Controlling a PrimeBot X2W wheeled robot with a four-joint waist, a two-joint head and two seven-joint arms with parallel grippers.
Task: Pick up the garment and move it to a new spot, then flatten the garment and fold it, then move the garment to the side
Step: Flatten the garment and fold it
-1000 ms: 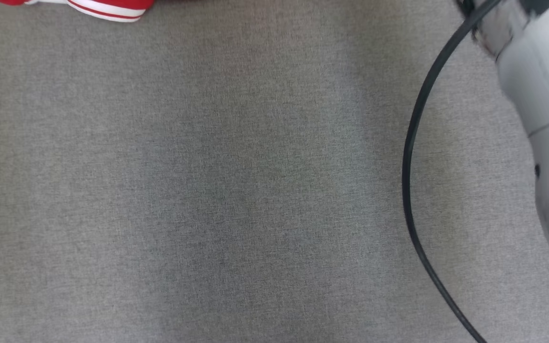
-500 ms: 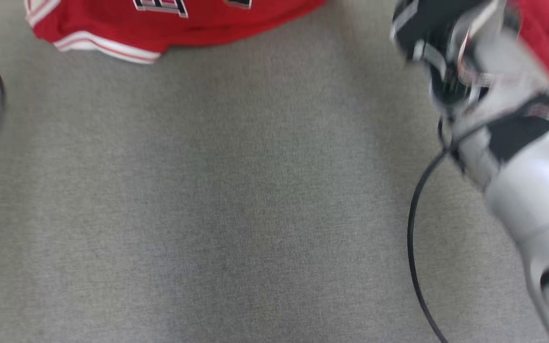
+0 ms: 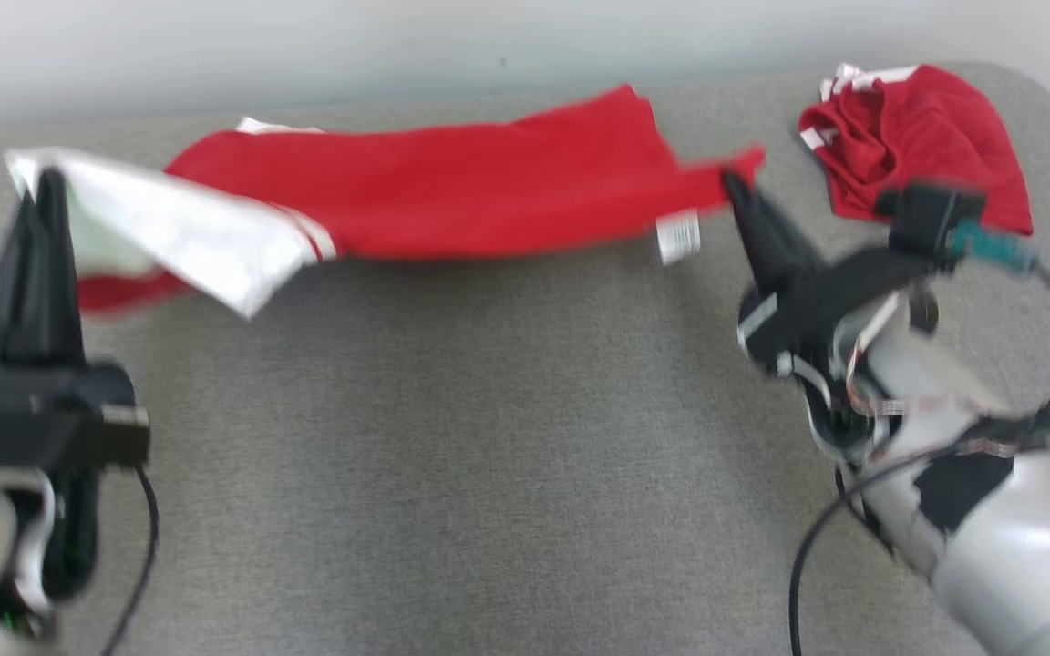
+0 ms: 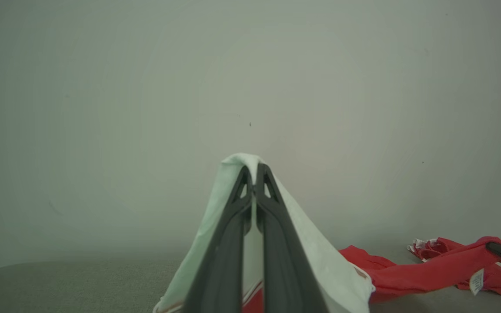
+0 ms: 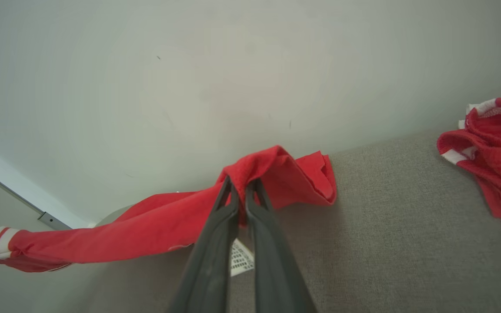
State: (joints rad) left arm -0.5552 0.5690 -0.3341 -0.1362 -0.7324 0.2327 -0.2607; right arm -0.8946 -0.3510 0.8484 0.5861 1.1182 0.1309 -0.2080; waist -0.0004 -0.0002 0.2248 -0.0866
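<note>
While the left hand (image 3: 42, 182) is clenched on the white end of the garment (image 3: 488, 182) and the right hand (image 3: 733, 182) is clenched on its red end, the cloth stretches between them in a long band over the far part of the grey bench (image 3: 488, 456), close to the pale wall (image 3: 397, 46). A small white label (image 3: 678, 235) dangles from the garment just beside the right hand's fingers. A second red garment (image 3: 926, 137) with white trim lies crumpled on the bench at the far right, apart from the held one.
</note>
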